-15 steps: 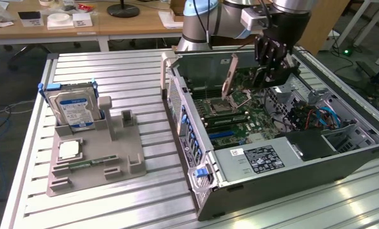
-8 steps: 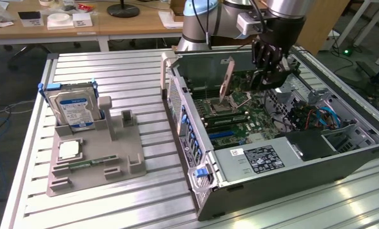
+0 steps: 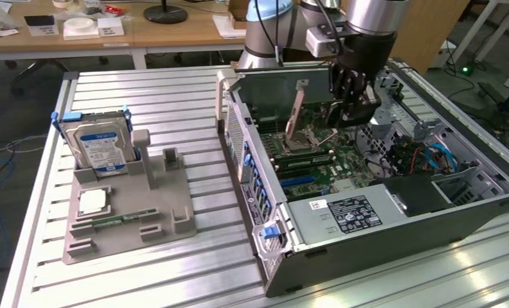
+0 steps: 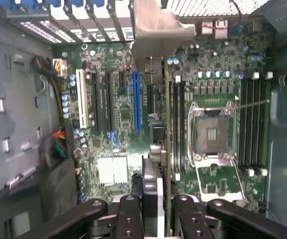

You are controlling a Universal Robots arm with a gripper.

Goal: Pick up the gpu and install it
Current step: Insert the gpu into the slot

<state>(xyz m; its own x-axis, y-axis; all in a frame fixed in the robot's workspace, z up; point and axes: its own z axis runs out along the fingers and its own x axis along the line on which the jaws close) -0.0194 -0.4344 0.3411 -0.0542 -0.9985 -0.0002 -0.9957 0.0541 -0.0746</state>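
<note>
The gpu point(image 3: 297, 112) hangs upright inside the open computer case point(image 3: 366, 221), brownish face toward the exterior view's left. My gripper point(image 3: 340, 120) is opening around it, above the green motherboard point(image 3: 323, 170). In the wrist view the gpu point(image 4: 166, 124) is seen edge-on between my fingers point(image 4: 129, 214), its metal bracket point(image 4: 155, 30) toward the case's slotted rear wall. It hovers just beside the blue expansion slot point(image 4: 137, 99), between that slot and the memory slots point(image 4: 179, 124). Whether its edge touches the board I cannot tell.
An open CPU socket point(image 4: 214, 132) lies close by. On the metal table, a grey fixture point(image 3: 173, 212) holds a silver hard drive point(image 3: 100, 147), a CPU chip point(image 3: 92, 202) and a green memory stick point(image 3: 118, 220). Blue and orange cables point(image 3: 425, 157) sit deeper in the case.
</note>
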